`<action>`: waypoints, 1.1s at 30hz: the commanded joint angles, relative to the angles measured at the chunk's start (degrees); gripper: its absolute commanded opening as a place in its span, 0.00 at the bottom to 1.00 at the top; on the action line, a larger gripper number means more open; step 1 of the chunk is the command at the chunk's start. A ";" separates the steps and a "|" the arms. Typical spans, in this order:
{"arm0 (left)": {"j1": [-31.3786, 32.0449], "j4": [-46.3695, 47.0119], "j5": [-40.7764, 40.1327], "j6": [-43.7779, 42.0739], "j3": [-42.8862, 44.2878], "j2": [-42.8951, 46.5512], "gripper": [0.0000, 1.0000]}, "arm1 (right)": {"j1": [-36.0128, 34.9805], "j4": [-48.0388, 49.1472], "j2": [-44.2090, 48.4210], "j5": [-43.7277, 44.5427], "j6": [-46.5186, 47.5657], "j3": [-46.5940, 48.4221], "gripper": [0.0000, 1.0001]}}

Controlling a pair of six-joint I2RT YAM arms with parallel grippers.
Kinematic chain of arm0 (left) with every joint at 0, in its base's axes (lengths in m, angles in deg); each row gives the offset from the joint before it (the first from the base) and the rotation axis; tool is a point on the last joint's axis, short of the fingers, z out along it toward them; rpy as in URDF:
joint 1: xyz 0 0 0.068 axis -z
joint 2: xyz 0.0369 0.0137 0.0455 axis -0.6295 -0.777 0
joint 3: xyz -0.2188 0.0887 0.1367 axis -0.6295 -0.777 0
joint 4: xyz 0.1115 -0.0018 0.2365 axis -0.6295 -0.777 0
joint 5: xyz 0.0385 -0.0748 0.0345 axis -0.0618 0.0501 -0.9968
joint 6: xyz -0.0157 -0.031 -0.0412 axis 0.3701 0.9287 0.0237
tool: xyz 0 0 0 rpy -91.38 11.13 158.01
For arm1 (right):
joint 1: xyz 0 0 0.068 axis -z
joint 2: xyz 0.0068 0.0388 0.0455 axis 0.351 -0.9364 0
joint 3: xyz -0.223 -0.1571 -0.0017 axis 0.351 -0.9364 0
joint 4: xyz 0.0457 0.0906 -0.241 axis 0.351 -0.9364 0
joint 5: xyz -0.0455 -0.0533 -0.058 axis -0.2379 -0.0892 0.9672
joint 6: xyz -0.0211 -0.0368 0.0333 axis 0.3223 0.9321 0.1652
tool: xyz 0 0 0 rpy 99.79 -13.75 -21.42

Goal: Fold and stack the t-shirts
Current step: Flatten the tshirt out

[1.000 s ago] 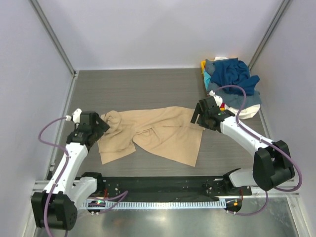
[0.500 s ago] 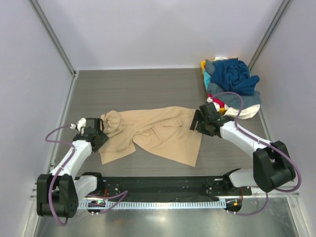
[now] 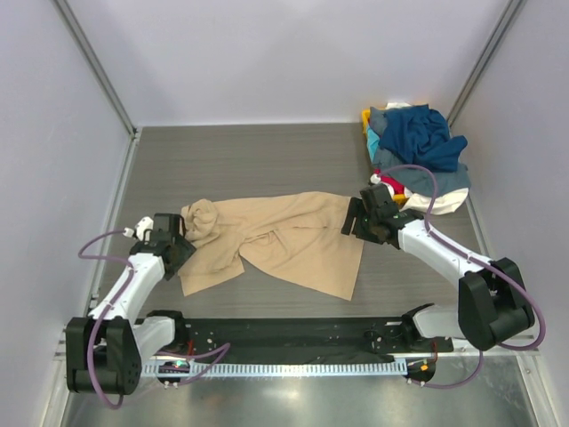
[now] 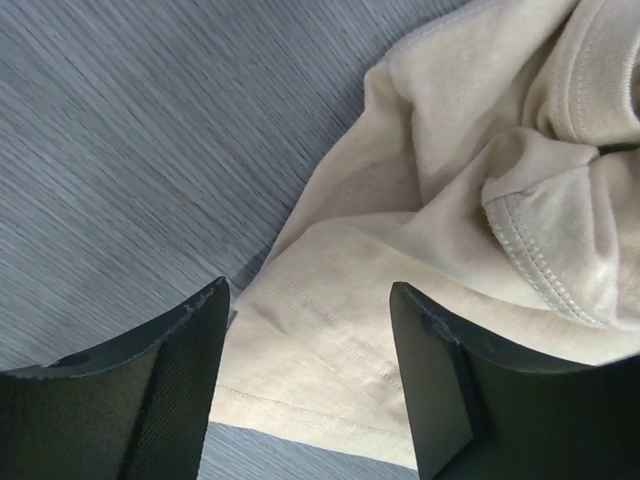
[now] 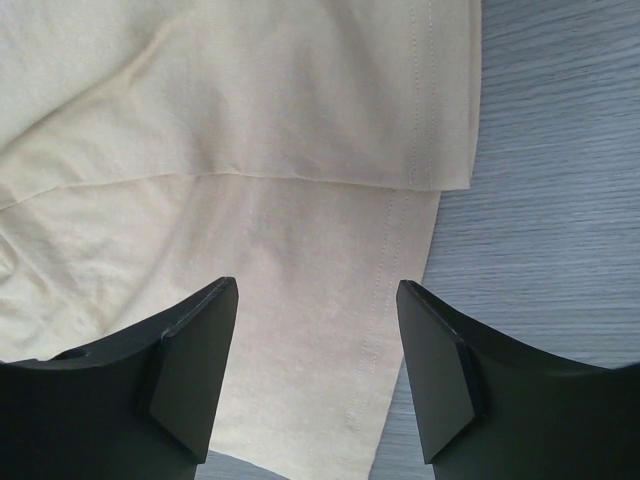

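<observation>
Tan t-shirt [image 3: 284, 240] lay rumpled; we saw the left gripper [image 4: 310, 290] at its nine o'clock edge and the right gripper [image 5: 317, 287] at three o'clock, both with jaws apart above the cloth.

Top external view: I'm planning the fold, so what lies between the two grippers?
In the top view, only the tan t-shirt lies between the left gripper and the right gripper, rumpled on the table.

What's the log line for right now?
tee: rumpled, unfolded | left gripper: open over its left edge | right gripper: open over its right edge
</observation>
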 commanded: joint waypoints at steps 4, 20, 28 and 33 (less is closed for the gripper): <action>-1.16 2.18 2.92 4.15 -2.64 -2.26 0.58 | -0.13 1.23 0.82 -1.22 2.20 1.03 0.69; -1.16 -0.70 4.51 4.51 -0.19 0.54 0.32 | -0.04 1.23 -0.94 0.10 3.26 1.12 0.64; -1.16 -3.80 3.37 2.49 2.90 5.38 0.27 | -0.04 1.06 -2.52 -0.78 2.56 1.65 0.63; -1.16 -0.64 5.65 1.61 0.97 4.68 0.18 | 0.04 1.06 -3.05 -0.86 2.29 1.65 0.61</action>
